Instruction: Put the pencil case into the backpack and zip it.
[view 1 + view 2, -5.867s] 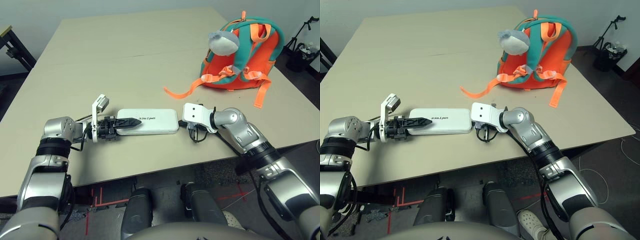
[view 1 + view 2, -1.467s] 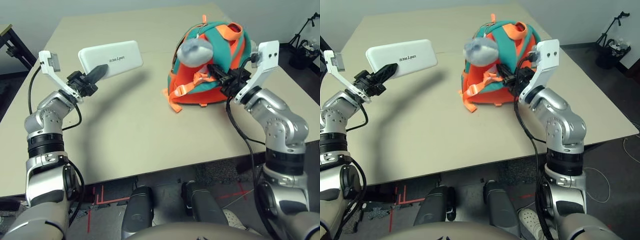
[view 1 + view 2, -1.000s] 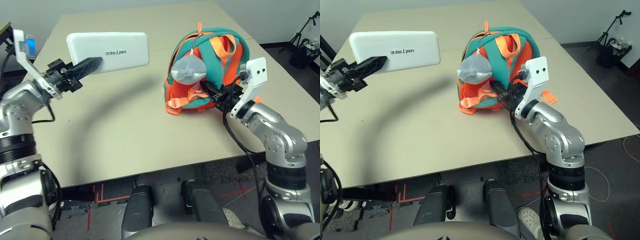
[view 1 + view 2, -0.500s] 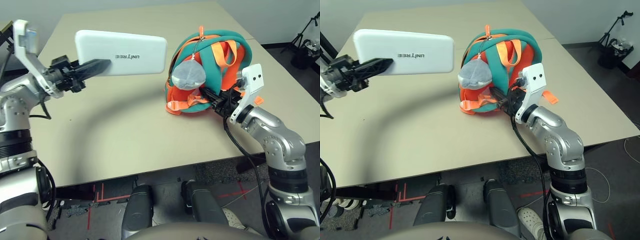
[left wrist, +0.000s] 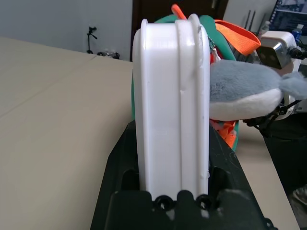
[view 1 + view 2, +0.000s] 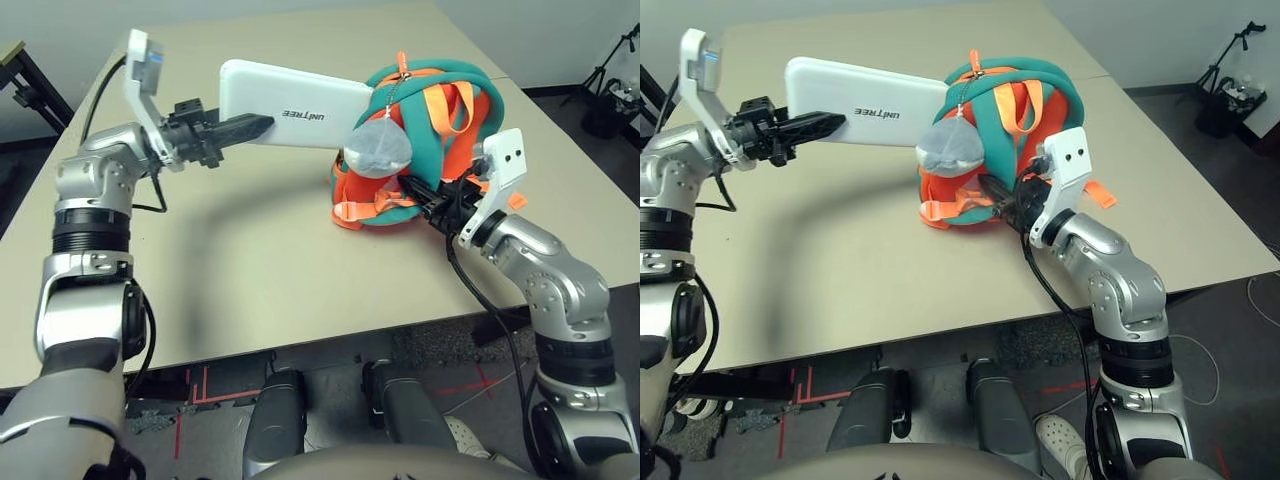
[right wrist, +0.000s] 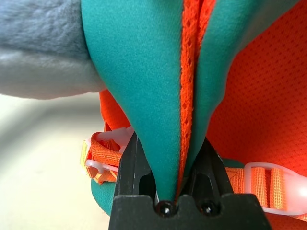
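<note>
While the backpack (image 6: 425, 150) is held at the table's (image 6: 250, 250) right half, the pencil case (image 6: 295, 105) is carried in the air beside it.

Left arm pose: raised above the table, forearm reaching inward from the left edge, gripper level and pointed toward the backpack.
Left gripper (image 6: 245, 127): fingers pressed against the two broad faces of the pencil case, as seen in the left wrist view (image 5: 170, 143); the case is pinched at its near short end.
Pencil case, place: off the table, well above it, far end touching or overlapping the backpack's teal upper rim; which of the two cannot be told.
Pencil case, long axis: roughly level, running left to right along the gripper's line, free end toward the backpack; lettered face turned toward the camera.
Right arm pose: elbow bent, forearm rising from the table's near right edge, gripper aimed at the backpack's near side.
Right gripper (image 7: 168, 191): closed on a fold of teal and orange backpack fabric.
Plush charm (image 6: 378, 150): grey, hung in front of the backpack, just beside the case's far end.
</note>
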